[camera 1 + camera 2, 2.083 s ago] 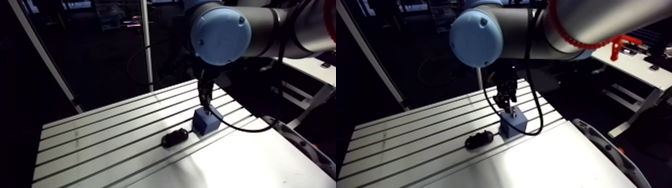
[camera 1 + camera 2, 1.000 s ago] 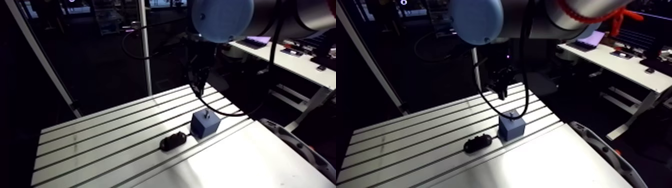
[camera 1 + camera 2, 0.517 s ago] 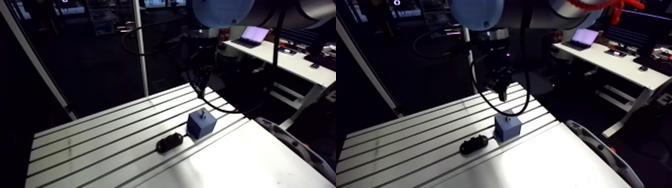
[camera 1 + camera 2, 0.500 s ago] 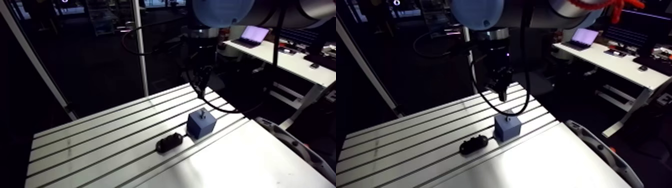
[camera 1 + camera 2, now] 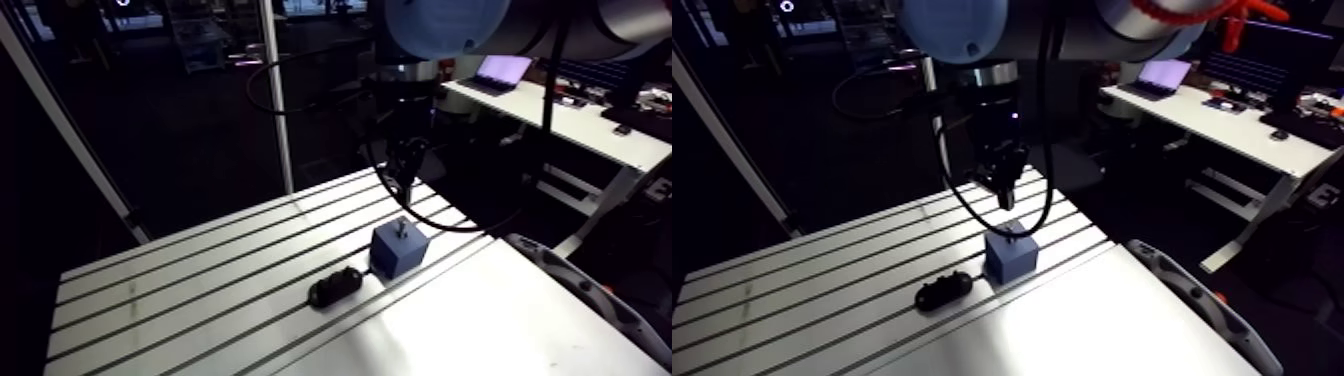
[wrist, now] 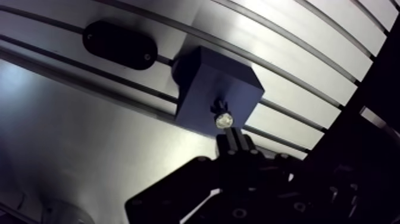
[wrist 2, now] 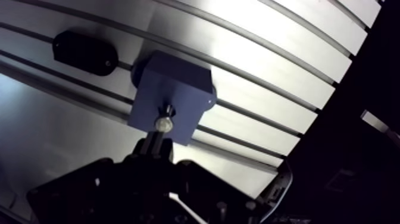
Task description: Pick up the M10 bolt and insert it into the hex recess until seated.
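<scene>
A blue block (image 5: 398, 254) stands on the slotted table (image 5: 180, 290). The bolt (image 7: 164, 123) stands upright in the block's top, its shiny end facing up. My gripper (image 6: 231, 142) hangs a short way straight above the bolt and does not touch it. Its dark fingers (image 7: 156, 146) look pressed together with nothing between them. In the arm view the gripper (image 5: 1008, 198) shows as a narrow dark tip over the block.
A black oval part (image 5: 335, 287) lies in a table slot just beside the block, on the side away from the arm. A smooth white surface (image 5: 480, 330) adjoins the slotted top at the near side. The table's far edge runs close behind the gripper.
Earlier my gripper was down on the block's top around the bolt. It has since risen straight up, leaving the bolt standing in the block. The arm view shifted with the arm.
</scene>
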